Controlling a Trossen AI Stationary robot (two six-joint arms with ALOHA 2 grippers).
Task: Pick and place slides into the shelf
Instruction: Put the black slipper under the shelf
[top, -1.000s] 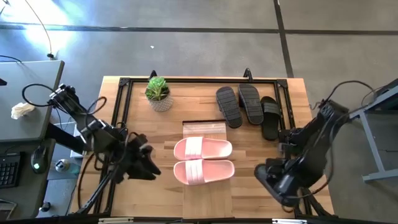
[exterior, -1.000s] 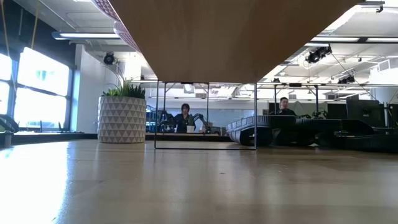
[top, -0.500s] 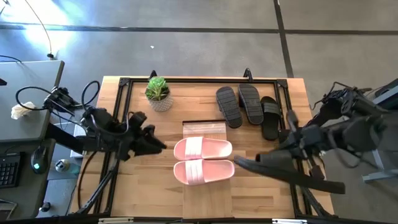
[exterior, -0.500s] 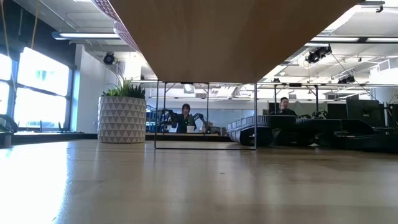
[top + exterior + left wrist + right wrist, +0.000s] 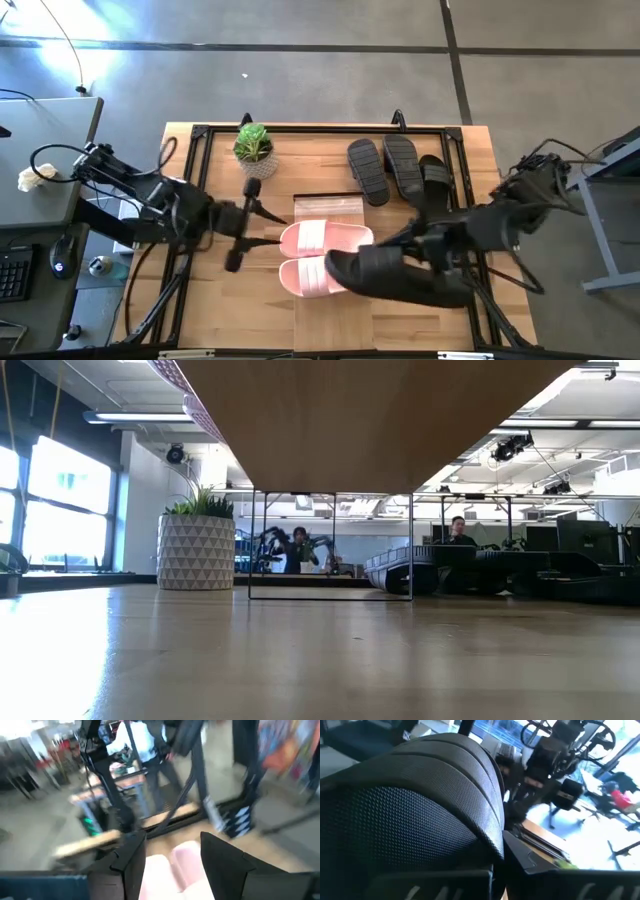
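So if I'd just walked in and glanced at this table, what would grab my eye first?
Probably the pale pink slides, lying side by side on the light-wood shelf in the middle of the table. Next, the right gripper carrying a black slide in over the pink pair, with the left gripper open beside them. Three more black slides and a small potted plant sit along the far edge.

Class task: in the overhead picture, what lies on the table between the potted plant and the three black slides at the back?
Nothing. In the high view, only bare wood tabletop separates the potted plant from the black slides.
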